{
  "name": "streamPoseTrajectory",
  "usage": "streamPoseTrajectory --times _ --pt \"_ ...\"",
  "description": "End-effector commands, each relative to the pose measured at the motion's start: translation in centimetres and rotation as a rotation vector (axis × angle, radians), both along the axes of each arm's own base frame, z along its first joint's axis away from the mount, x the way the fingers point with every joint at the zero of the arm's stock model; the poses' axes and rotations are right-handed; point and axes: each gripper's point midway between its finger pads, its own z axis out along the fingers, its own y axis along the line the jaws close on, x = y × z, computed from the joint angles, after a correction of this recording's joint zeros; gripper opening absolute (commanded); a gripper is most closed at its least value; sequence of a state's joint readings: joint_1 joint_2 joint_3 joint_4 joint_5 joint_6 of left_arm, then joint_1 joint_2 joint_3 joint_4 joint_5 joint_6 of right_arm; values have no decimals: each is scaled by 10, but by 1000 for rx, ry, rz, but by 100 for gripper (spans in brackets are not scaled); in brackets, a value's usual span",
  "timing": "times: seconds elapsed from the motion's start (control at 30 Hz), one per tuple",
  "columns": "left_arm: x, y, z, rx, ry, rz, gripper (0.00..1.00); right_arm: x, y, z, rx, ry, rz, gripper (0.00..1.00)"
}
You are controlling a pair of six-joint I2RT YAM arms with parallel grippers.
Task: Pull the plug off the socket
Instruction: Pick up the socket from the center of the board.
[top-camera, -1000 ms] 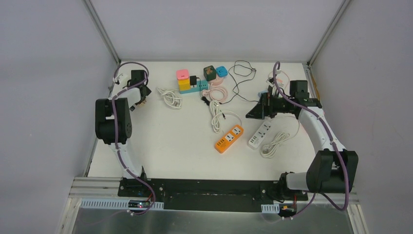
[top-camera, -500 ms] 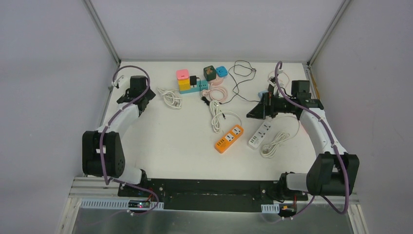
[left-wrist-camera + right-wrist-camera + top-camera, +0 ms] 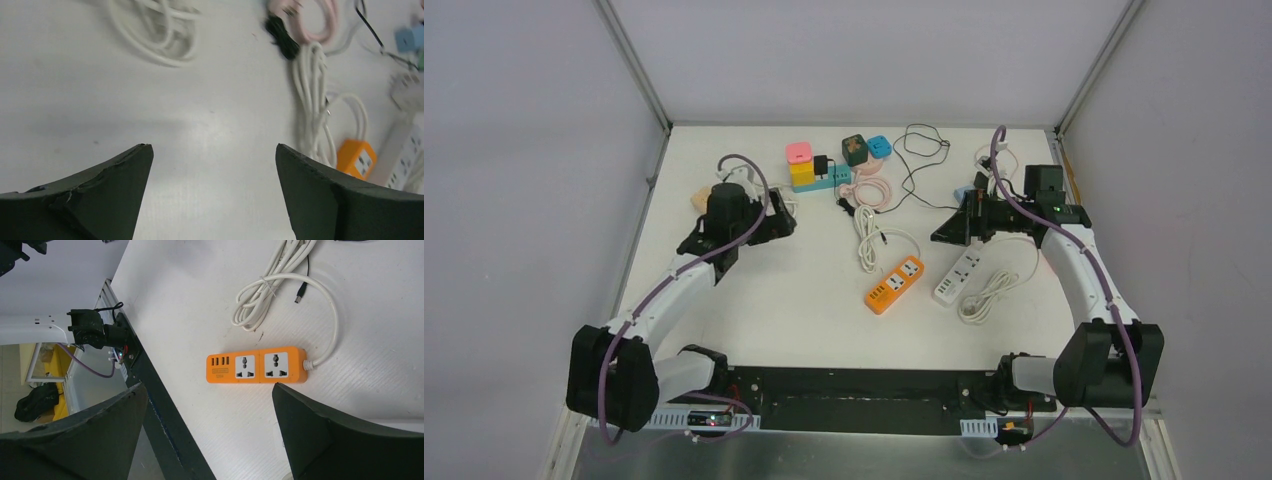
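Observation:
A small black plug (image 3: 823, 164) sits in a teal power strip (image 3: 834, 182) at the back middle of the table, next to pink and yellow cube sockets (image 3: 800, 163). My left gripper (image 3: 784, 225) is open and empty, hovering in front and to the left of the strip; its wrist view (image 3: 214, 147) shows only bare table between the fingers, and the plug is out of that view. My right gripper (image 3: 937, 236) is open and empty at the right, above an orange power strip (image 3: 255, 365), as its wrist view (image 3: 207, 387) shows.
A white cable coil (image 3: 155, 30), a pink cable (image 3: 310, 20) with a black end (image 3: 282, 40) and a white cable bundle (image 3: 310, 95) lie ahead of the left gripper. A white power strip (image 3: 957, 275) lies right of the orange strip (image 3: 895, 284). A dark green cube (image 3: 855, 150) and a blue cube (image 3: 879, 146) stand at the back.
My left arm has swung from the back left corner out over the table towards the middle, jaws open. The right arm has hardly moved.

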State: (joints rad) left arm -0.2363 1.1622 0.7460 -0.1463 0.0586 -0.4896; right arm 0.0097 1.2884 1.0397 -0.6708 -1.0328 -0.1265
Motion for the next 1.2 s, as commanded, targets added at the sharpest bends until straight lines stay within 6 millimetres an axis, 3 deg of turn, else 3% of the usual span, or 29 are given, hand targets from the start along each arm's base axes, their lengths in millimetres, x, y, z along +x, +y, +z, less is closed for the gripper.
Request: streamPoseTrajectory --times 0.0,0.2,0.33,0.5,0.73,1.17 --pt "-30 -72 27 -38 -138 -372 96 3 0 22 10 -114 18 100" --pt "-62 -124 23 -103 -169 -529 95 3 0 21 9 -114 20 100" --pt "-68 -150 17 -171 -180 -542 95 3 0 21 12 -113 22 100" --pt "-73 -182 -6 -193 -174 -575 94 3 0 20 11 -110 23 100" --pt "-82 -224 -26 198 -250 -689 96 4 0 19 11 -100 24 100" --pt "-84 -284 -51 351 -226 -858 96 5 0 18 10 -95 24 100"
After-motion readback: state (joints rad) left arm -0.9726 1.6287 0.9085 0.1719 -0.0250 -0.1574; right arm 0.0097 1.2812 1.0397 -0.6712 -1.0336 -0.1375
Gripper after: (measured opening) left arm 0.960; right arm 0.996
